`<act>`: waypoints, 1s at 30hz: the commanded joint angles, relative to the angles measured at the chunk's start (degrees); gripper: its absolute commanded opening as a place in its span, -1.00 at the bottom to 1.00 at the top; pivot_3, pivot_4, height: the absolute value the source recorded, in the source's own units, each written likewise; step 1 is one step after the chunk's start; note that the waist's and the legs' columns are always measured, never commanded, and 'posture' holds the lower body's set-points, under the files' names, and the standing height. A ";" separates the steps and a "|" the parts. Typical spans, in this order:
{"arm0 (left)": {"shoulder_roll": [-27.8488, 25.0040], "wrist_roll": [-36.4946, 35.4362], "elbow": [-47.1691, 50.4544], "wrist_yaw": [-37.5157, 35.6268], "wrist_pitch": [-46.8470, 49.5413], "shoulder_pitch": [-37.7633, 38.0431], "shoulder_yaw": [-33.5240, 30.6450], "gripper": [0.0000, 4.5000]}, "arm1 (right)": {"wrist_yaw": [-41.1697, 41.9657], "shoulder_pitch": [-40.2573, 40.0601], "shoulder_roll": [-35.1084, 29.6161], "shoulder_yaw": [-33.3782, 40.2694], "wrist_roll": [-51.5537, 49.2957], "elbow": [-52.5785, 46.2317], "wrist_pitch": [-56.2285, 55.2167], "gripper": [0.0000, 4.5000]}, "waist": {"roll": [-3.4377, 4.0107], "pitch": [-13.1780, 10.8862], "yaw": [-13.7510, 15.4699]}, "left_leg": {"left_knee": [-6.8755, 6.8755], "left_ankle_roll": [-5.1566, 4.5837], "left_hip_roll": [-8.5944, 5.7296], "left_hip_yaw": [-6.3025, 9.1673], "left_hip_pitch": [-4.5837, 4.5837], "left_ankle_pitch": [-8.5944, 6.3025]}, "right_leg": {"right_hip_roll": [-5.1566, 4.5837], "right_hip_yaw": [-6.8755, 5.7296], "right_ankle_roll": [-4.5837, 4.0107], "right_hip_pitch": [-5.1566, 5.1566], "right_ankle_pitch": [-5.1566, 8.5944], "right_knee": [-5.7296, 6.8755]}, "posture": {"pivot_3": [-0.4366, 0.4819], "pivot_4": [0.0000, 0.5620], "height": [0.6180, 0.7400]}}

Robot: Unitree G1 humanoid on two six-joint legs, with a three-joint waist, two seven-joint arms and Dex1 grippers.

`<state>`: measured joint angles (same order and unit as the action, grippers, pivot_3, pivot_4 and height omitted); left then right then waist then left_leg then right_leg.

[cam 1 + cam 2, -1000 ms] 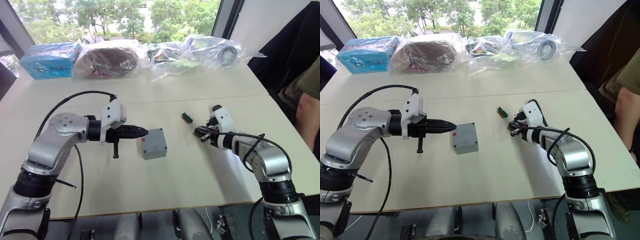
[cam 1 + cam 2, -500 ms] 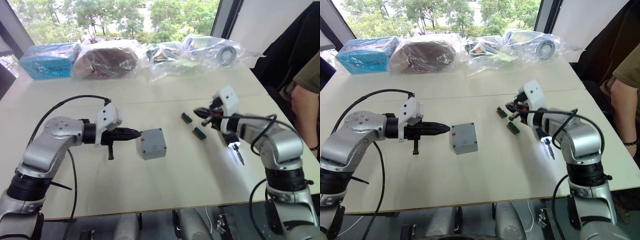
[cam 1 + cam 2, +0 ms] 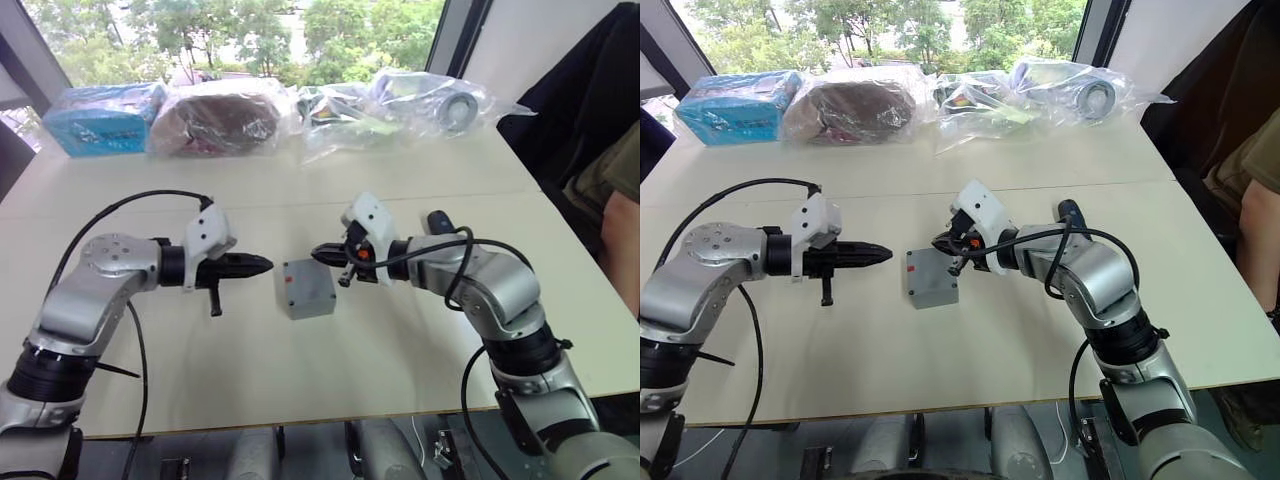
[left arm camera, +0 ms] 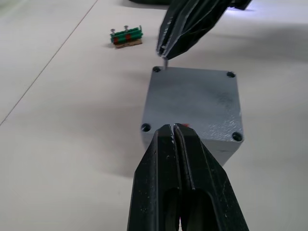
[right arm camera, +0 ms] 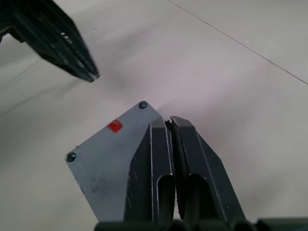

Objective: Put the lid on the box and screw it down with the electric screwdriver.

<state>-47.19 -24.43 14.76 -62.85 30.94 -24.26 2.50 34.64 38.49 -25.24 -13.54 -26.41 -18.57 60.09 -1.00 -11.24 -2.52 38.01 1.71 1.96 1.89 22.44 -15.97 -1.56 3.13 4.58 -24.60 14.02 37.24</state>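
- Since half a second ago the right gripper (image 3: 322,254) has swung in from the right side of the tabletop (image 3: 400,340) to the box's right rear corner; the left gripper (image 3: 262,264) has stayed just left of the box, and the box has not shifted.
- Left eye view: the box (image 3: 305,288) sits mid-tabletop with the lid (image 3: 303,279) on top, its red mark toward the left edge. Both grippers point at it from opposite sides, fingers drawn together. A dark cylinder, seemingly the electric screwdriver (image 3: 437,222), shows behind the right forearm.
- Right eye view: same layout; plastic bags (image 3: 970,100) and a blue packet (image 3: 735,100) line the far edge, and a person's arm (image 3: 1258,215) is at the right border.
- Left wrist view: the left fingers (image 4: 168,159) are pressed together, tips just short of the lid's near edge. The right gripper's tip holds a small screw (image 4: 165,62) over the far-left corner hole. A green terminal block (image 4: 126,37) lies beyond.
- Right wrist view: the right fingers (image 5: 159,149), nearly together on the screw, cover one lid corner; the red mark (image 5: 114,126) and two corner screw holes are visible.
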 commanded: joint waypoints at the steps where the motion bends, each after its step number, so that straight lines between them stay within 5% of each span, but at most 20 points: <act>1: -0.40 -1.48 2.78 0.51 0.55 0.42 -1.93 -1.00 | 0.64 0.54 -0.08 -0.21 0.89 0.11 -2.25 -0.98 | 0.00 0.00 -0.07 | 0.00 0.00 0.00 0.00 -0.01 0.00 | 0.00 0.00 0.00 0.00 0.00 0.01 | -0.05 -0.47 1.00; 30: -0.78 -3.15 4.50 1.20 1.94 0.77 -2.88 -1.00 | 3.91 -1.59 -0.65 -3.95 7.10 6.31 -6.98 -0.98 | 0.00 0.00 -0.05 | 0.00 0.00 0.00 -0.01 -0.02 0.00 | 0.00 0.01 0.00 0.00 0.00 0.01 | -0.05 -0.47 1.00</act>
<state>-47.19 -26.86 17.89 -61.82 33.16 -23.28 1.32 38.07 37.18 -25.95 -16.57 -19.82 -12.54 53.79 -1.00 -11.24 -2.58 38.01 1.71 1.96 1.88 22.42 -15.97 -1.56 3.14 4.57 -24.60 14.02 37.25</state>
